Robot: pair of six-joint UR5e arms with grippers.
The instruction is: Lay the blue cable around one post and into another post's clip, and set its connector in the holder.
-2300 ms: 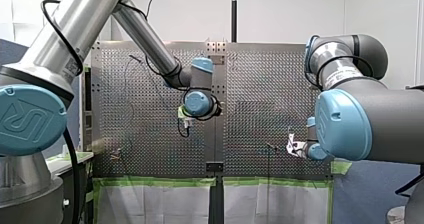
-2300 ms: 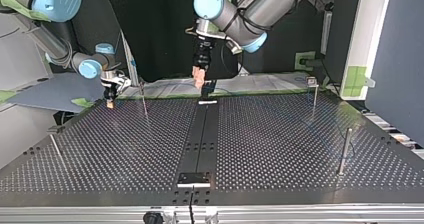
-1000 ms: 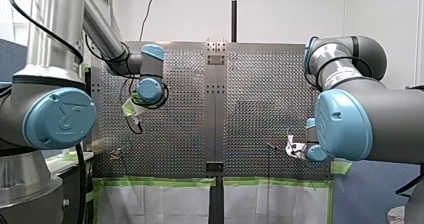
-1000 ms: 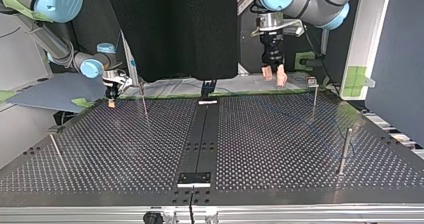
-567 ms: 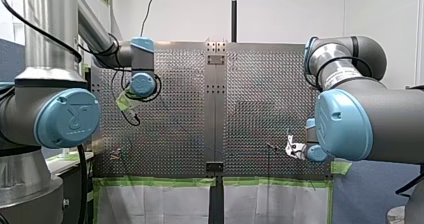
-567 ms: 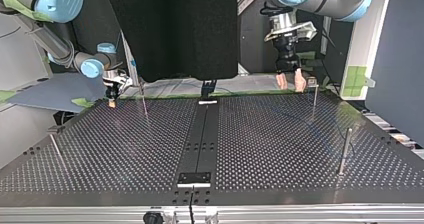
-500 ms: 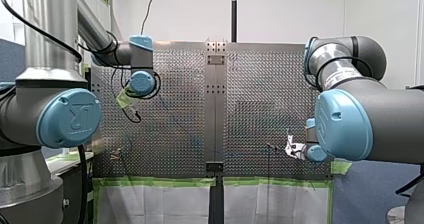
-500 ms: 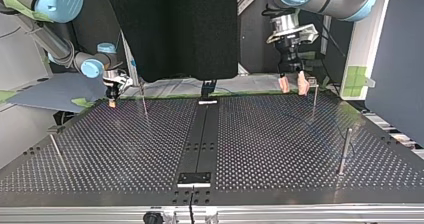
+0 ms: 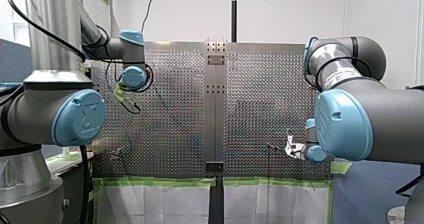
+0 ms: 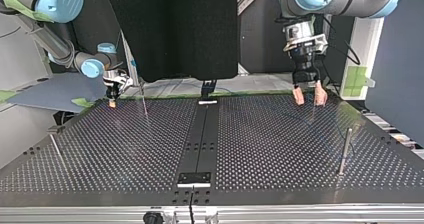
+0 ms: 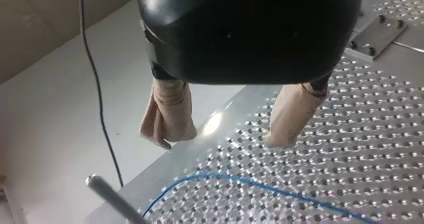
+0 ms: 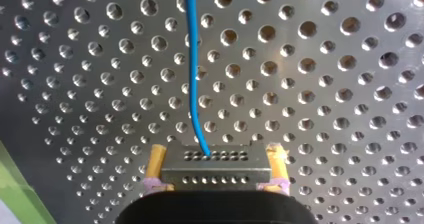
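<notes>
- Holding the connector (image 12: 216,165) in our right gripper (image 12: 216,176): yellow pads clamp the metal block on both sides, prob. to anchor that end of the blue cable (image 12: 192,74) while the other arm does the routing
- Right gripper sits low over the perforated table (image 10: 125,149) at the top view's left, near a thin post (image 10: 144,101)
- Our left gripper (image 10: 309,96) hangs at the top view's right, beige fingers (image 11: 167,111) spread wide w/ nothing betw. them. We judge it's lining up to grab the cable near the corner post (image 11: 110,200) ahead of it
- Cable is thin & glossy and runs straight out of the connector's face across the holes
- In the left wrist view it lies flat on the plate in a slack curve under the open fingers, not touching them
- It looks limp & light, so it'll likely shift if nudged
- It's too faint in the wide views to tell how it's routed round the posts
</notes>
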